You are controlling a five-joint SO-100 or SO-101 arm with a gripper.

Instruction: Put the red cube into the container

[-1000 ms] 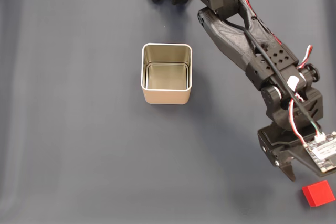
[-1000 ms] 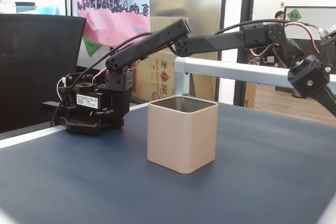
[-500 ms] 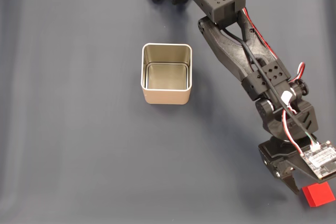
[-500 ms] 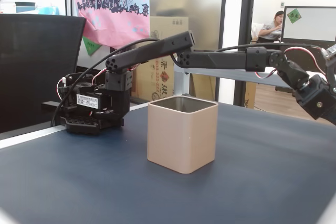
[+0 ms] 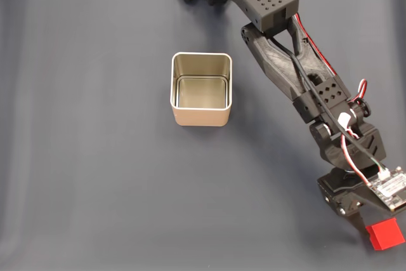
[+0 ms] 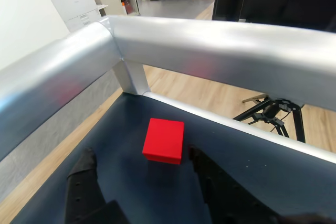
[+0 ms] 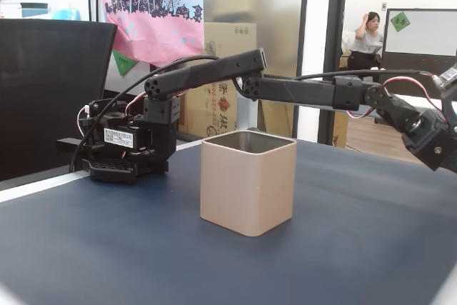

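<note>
A: A dark blue mat point(image 5: 95, 157) covers the table. From above, the tin point(image 5: 202, 118) sits empty mid-mat, and the cube point(image 5: 386, 234) lies near the lower right corner. What changed?

B: The arm point(image 5: 298, 87) has stretched further out; a second ago its tip stopped short of the cube, and now it touches the cube's left edge.

A: And the wrist view?

B: The gripper point(image 6: 142, 169) stands wide open, a finger point(image 6: 84, 182) on each side, the cube point(image 6: 164, 140) just ahead between them, not yet held.

A: The side view?

B: The arm point(image 7: 307, 91) reaches low, past the tin point(image 7: 248, 182). The grasp looks imminent; tin and cube are well apart.
</note>
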